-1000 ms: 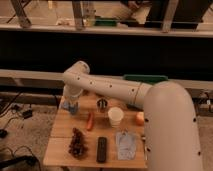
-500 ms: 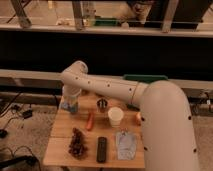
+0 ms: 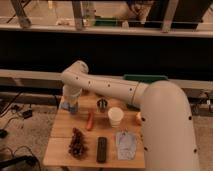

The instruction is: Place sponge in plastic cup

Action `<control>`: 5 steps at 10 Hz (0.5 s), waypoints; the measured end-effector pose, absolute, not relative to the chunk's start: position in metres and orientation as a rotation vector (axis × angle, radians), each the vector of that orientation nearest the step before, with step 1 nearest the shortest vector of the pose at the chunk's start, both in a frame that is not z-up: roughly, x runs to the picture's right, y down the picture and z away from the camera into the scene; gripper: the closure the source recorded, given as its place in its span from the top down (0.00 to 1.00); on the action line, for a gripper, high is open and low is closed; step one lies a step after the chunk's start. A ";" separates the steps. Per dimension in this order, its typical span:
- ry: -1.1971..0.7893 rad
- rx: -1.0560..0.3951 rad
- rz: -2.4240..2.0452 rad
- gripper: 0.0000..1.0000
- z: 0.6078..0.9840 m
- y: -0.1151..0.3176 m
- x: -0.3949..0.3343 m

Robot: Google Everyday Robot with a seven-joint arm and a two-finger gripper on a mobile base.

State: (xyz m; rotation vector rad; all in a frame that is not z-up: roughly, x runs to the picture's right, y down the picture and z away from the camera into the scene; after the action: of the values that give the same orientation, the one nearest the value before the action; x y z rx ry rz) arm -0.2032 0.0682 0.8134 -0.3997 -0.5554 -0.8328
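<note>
The sponge point(image 3: 65, 106) is a small blue block at the table's far left corner. My gripper point(image 3: 71, 104) hangs straight down from the white arm and sits right at the sponge, partly hiding it. I cannot tell whether it holds the sponge. The plastic cup point(image 3: 115, 116) is whitish and stands upright near the table's middle, well to the right of the gripper. It looks empty.
On the wooden table point(image 3: 60, 131) are a small dark metallic object point(image 3: 102, 104) behind the cup, an orange-red stick point(image 3: 90, 120), a dark clustered item point(image 3: 76, 141), a black bar point(image 3: 101, 149), a grey-blue pouch point(image 3: 125, 144) and an orange point(image 3: 138, 118). My arm's bulk point(image 3: 165, 125) covers the right side.
The arm has shifted slightly and the wrist sits a little lower over the far left corner. The things on the table have not moved.
</note>
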 end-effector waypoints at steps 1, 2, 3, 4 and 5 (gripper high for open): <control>-0.555 -0.400 -0.833 0.75 0.813 0.068 -0.203; -0.555 -0.400 -0.833 0.80 0.813 0.068 -0.203; -0.556 -0.400 -0.833 0.80 0.813 0.068 -0.203; -0.556 -0.399 -0.833 0.80 0.813 0.068 -0.203; -0.556 -0.399 -0.833 0.80 0.813 0.068 -0.204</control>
State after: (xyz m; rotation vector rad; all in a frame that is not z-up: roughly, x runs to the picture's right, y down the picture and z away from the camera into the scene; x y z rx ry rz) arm -0.2035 0.0681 0.8134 -0.3992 -0.5557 -0.8328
